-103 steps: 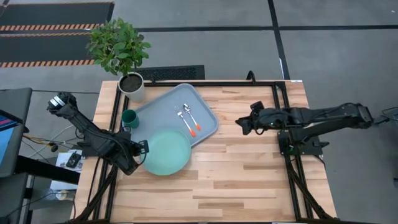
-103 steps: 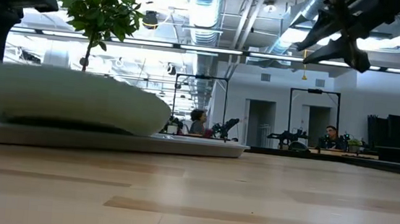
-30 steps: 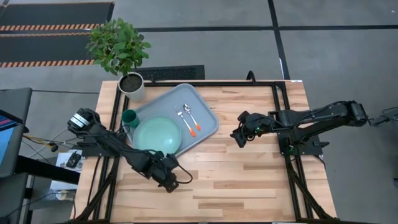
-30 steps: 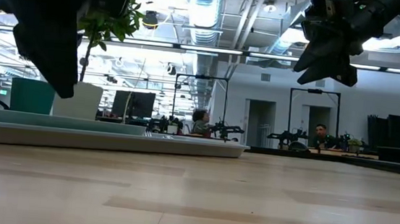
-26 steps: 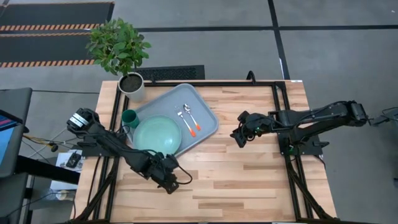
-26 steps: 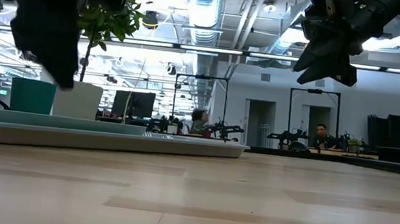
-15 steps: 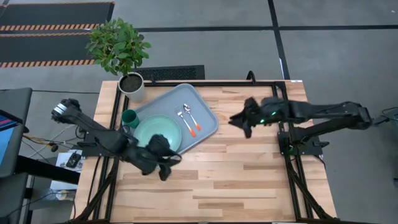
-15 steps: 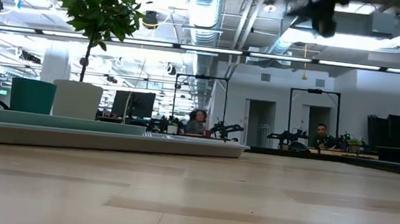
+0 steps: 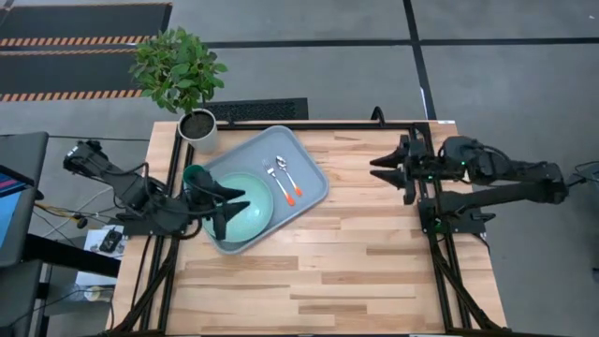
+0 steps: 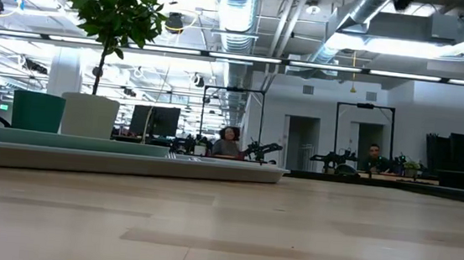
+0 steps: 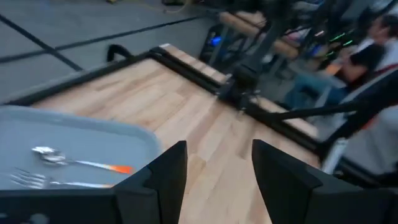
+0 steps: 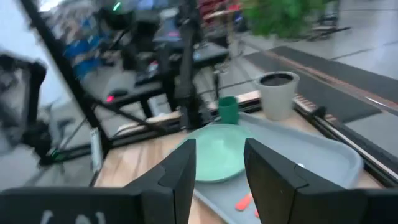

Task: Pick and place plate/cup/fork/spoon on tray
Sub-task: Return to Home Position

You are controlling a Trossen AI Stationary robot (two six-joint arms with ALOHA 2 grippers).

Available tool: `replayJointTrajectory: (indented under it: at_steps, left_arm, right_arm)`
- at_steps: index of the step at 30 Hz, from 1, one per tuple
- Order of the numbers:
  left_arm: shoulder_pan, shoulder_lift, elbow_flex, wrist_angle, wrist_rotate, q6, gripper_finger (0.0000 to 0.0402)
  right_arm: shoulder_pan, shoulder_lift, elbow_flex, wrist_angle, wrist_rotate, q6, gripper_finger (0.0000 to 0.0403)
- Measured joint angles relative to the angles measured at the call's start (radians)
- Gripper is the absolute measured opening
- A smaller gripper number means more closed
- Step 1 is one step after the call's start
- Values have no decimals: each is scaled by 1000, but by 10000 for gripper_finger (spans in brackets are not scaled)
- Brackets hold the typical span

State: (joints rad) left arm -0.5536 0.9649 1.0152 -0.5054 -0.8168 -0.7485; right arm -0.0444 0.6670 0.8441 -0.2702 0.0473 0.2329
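The pale grey-blue tray (image 9: pixel 304 161) lies askew at the table's far left. On it rest the mint-green plate (image 9: pixel 255 208), and a fork (image 9: pixel 278 180) and spoon (image 9: pixel 290 178) with orange handles. The dark teal cup (image 9: pixel 195 177) stands upright on the tray, at its left corner. My left gripper (image 9: pixel 234 201) hangs open above the plate, with nothing between its fingers (image 11: pixel 163 177). My right gripper (image 9: pixel 379 168) is open in the air over the table's far right. From there it looks toward the plate (image 12: pixel 219 155) and the cup (image 12: pixel 228 110).
A white pot (image 9: pixel 198 129) with a leafy plant stands at the table's far left corner, behind the cup. Black frame rails run along the far edge and both sides. Bare wood fills the middle, near and right parts. People sit in the room beyond.
My left gripper has left the plate's near-left edge, risen, and gone toward the far side, ending above the plate. My right gripper has risen out of the low view and drawn back toward the table's right and far edges. The plate has moved further onto the tray; the fork, spoon and cup have stayed put.
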Motion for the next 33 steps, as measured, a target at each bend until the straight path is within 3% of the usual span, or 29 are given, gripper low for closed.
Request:
replayJointTrajectory:
  at_steps: [3, 6, 9, 12, 18, 25, 29, 33]
  left_arm:
    - [-4, -117, -186, 232, 64, 46, 167]
    - [20, -232, -370, 494, 231, 132, 167]
    - [62, -337, -524, 676, 373, 149, 167]
    - [90, -446, -644, 794, 417, 131, 167]
    - [100, -674, -745, 782, 444, 151, 167]
    - [100, -966, -748, 570, 389, 218, 167]
    - [100, -962, -744, 542, 419, 257, 167]
    - [100, -965, -783, 520, 423, 229, 167]
  right_arm:
    - [-32, -100, -126, 78, 6, 52, 161]
    - [-67, -192, -232, 168, -2, 91, 161]
    - [-97, -286, -303, 201, 1, 132, 161]
    - [-125, -369, -346, 207, 0, 176, 161]
    - [-164, -498, -386, 199, 2, 214, 161]
    - [-217, -614, -387, 73, 44, 195, 161]
    - [-234, -666, -398, -47, 23, 162, 161]
    - [-222, -660, -497, 63, -16, 154, 161]
